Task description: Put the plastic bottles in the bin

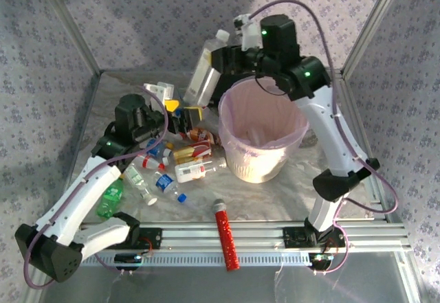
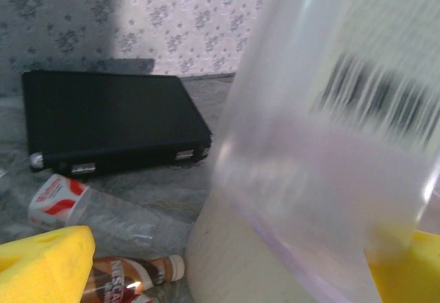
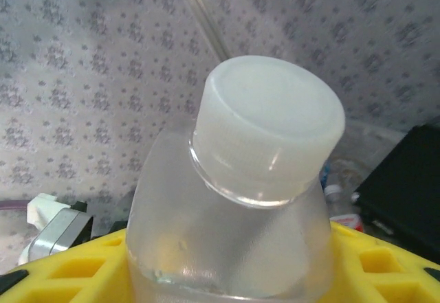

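Elbow bent high, right tool (image 1: pixel 223 62) grips tilted bottle (image 1: pixel 203 77) beside bin (image 1: pixel 261 167); left tool (image 1: pixel 183 108) below gapes wide.

Marbled table (image 1: pixel 292 192) holds bin (image 1: pixel 261 160), scattered plastic bottles (image 1: pixel 190 172), red tube (image 1: pixel 225 238).

From high behind the near edge we look down on the whole worktop (image 1: pixel 289 193), the bin (image 1: pixel 261 138) near its middle. Our right wrist camera hangs above the bin's far left rim, facing the left wall, very close to a white-capped bottle (image 3: pixel 227 241) that the top view also catches. Our left wrist camera, low and left of the bin, looks along the worktop to a black box (image 2: pixel 110 117).
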`<action>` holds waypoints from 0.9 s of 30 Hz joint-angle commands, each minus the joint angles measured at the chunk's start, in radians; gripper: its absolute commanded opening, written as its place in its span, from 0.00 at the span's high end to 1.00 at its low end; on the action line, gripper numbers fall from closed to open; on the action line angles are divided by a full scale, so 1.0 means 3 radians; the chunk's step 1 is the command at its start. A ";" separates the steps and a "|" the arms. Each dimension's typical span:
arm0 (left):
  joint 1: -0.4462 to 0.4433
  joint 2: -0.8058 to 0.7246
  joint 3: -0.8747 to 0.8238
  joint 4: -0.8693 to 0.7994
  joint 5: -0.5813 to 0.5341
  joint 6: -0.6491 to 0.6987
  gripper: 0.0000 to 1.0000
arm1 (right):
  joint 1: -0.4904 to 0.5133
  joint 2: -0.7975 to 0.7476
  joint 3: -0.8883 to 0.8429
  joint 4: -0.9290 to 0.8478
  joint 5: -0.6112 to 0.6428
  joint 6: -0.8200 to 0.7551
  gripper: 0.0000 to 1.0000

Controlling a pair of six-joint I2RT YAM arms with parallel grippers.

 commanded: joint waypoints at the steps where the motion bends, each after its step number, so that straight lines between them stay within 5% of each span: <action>1: 0.0207 0.0027 -0.0046 -0.0175 -0.0150 -0.0269 0.00 | -0.0167 -0.0354 0.0013 -0.0231 0.0083 -0.0155 0.45; 12: 0.0396 0.0560 0.0095 -0.1026 -0.1185 -0.0242 0.07 | -0.0765 -0.1385 -0.1036 -0.0736 0.0449 -0.0490 0.47; 27: 0.1010 -0.0009 -0.0321 -0.1974 -0.1286 -0.0635 0.12 | -0.0582 -0.1597 -0.2543 -0.0506 0.0860 -0.0637 0.47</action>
